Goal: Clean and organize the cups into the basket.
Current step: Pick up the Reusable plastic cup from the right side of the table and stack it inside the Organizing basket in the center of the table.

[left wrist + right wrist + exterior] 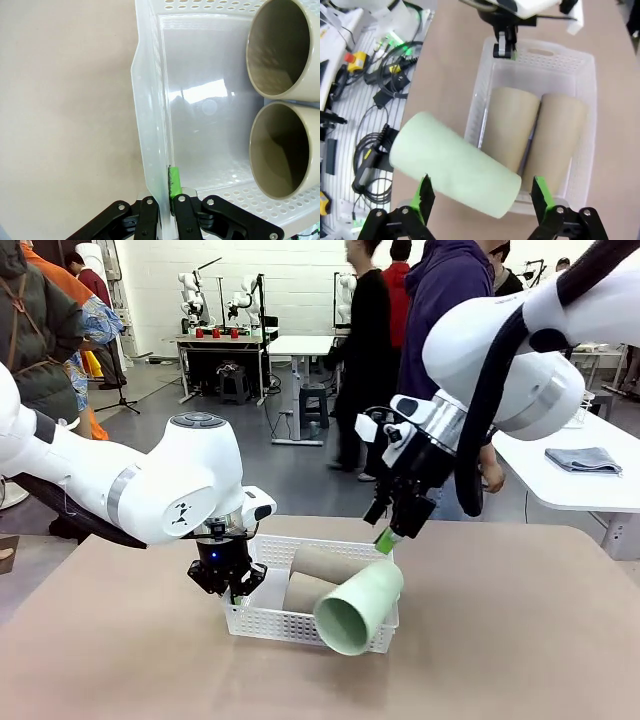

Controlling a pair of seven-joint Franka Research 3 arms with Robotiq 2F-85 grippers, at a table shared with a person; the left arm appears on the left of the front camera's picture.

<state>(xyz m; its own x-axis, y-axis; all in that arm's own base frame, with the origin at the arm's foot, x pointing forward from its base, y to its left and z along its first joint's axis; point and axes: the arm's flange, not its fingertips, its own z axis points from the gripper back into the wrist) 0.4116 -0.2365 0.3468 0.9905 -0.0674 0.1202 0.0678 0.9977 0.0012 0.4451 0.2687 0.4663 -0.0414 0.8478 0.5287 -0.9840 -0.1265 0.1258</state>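
Note:
The white lattice basket (262, 621) stands mid-table. Two beige cups (322, 562) (303, 593) lie side by side in it. In the left wrist view I look into both of their open mouths (285, 47) (282, 150). My left gripper (229, 589) (167, 198) is shut on the basket's left wall (150, 100). The mint green cup (360, 608) (455, 165) is in mid-air, tilted above the basket's front right rim, mouth toward me. My right gripper (388, 532) (482, 194) hangs open just above the cup's closed end, one finger on either side.
People stand beyond the far edge of the brown table (520, 640). A second table with a grey cloth (584, 459) is at the right. Off the table's edge, the right wrist view has cables and equipment (365, 90) on the floor.

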